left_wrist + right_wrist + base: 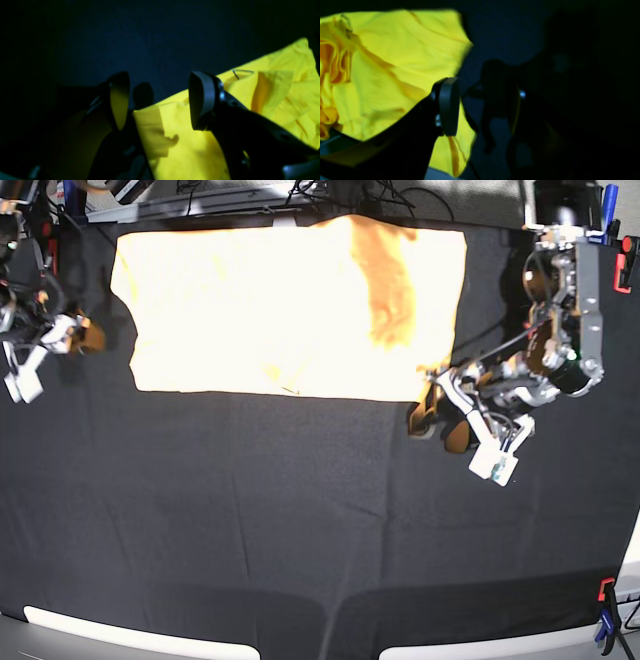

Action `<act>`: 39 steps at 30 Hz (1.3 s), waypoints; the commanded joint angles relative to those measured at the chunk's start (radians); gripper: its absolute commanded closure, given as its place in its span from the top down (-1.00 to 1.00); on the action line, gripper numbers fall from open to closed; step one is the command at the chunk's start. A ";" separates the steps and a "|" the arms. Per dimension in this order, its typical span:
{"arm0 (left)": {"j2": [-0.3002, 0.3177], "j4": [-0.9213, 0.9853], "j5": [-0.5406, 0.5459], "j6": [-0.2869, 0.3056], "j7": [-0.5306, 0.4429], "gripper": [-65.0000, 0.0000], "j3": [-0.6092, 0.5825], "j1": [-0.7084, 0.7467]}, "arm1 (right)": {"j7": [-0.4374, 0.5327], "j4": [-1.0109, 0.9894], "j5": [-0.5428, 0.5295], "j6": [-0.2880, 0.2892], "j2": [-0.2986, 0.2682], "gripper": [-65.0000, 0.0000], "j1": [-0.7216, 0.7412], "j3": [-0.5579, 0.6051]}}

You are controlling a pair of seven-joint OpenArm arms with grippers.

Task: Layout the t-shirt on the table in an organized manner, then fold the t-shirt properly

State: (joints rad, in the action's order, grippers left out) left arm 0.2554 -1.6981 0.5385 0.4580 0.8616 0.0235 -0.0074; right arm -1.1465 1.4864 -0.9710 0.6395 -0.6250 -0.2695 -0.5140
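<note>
The pale orange-yellow t-shirt (270, 310) lies spread along the far side of the black table (300, 520), with a darker folded flap (390, 290) lying over its right part. My left gripper (438, 420) hovers at the shirt's near right corner. In the left wrist view the left gripper (160, 100) is open, with the cloth corner (180, 140) under it and nothing between the fingers. My right gripper (82, 335) is by the shirt's left edge. The right wrist view shows this gripper (481, 107) open over bare table, with the rumpled shirt (390, 65) just beside one finger (448, 107).
Red-and-black clamps stand at the right edge of the table (605, 610) and at the far right (627, 265). Cables and equipment (300, 195) run along the back edge. The table's near edge shows pale strips (140, 635).
</note>
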 commanded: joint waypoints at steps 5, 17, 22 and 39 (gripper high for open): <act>0.016 -0.021 0.014 0.006 -0.026 0.06 0.004 -0.010 | 0.016 -0.062 -0.058 0.012 -0.023 -0.14 0.006 -0.007; 0.017 -0.021 0.013 0.006 -0.029 0.06 0.004 -0.009 | 0.016 -0.113 -0.085 0.059 0.113 -0.14 0.007 0.005; 0.017 -0.021 0.013 0.006 -0.029 0.06 0.004 -0.009 | 0.016 -0.113 -0.089 0.059 0.141 -0.14 0.009 0.006; 0.017 -0.021 0.012 0.006 -0.028 0.06 0.004 -0.009 | 0.016 -0.112 -0.185 0.059 0.157 -0.28 0.008 0.089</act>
State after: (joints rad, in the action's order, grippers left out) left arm 0.2657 -1.6981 0.5350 0.4572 0.8608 0.0235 -0.0029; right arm -1.1309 1.3613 -1.1439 0.6895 -0.4511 -0.2661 -0.4206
